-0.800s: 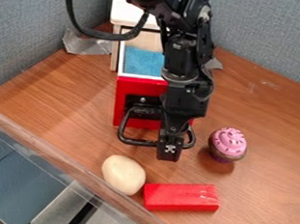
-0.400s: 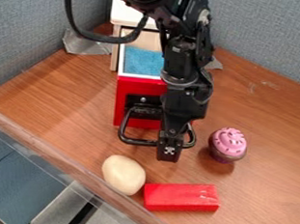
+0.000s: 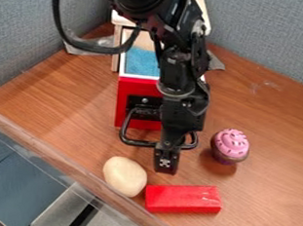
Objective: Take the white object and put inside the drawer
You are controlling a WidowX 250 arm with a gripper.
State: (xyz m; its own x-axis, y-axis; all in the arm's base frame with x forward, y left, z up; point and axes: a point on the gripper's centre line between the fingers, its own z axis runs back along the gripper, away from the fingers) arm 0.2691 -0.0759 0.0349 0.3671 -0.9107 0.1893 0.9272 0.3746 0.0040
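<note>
Off-white, egg-ish white object [image 3: 125,176] is sitting on the wood table [image 3: 265,206] by the near edge, left of center, so it's outside the drawer [image 3: 128,86] atm. Red block [image 3: 182,199] lies just to its right, w/ their sides v. close; can't tell if they actually touch.

The gripper [image 3: 165,167] hangs down btwn the drawer's black handle [image 3: 139,143] (far side of it) and the red block (near side), a bit right of the white obj. Tbh can't tell if it's clenched or released from this angle. Black arm [image 3: 182,78] comes in from the far side and covers the right part of the drawer.

Drawer's pulled out toward the near side, red front w/ a white rim, and there's blue stuff [image 3: 142,63] inside. Cabinet [image 3: 119,20] w/ a whitish top is behind it, partly hidden by the arm. Pink-topped cupcake [image 3: 231,145] stands on the right, farther back than the red block. Also some silver tape [image 3: 107,41] at far left, plus blue-gray fabric panels [image 3: 270,35] along the far sides, fwiw.
</note>
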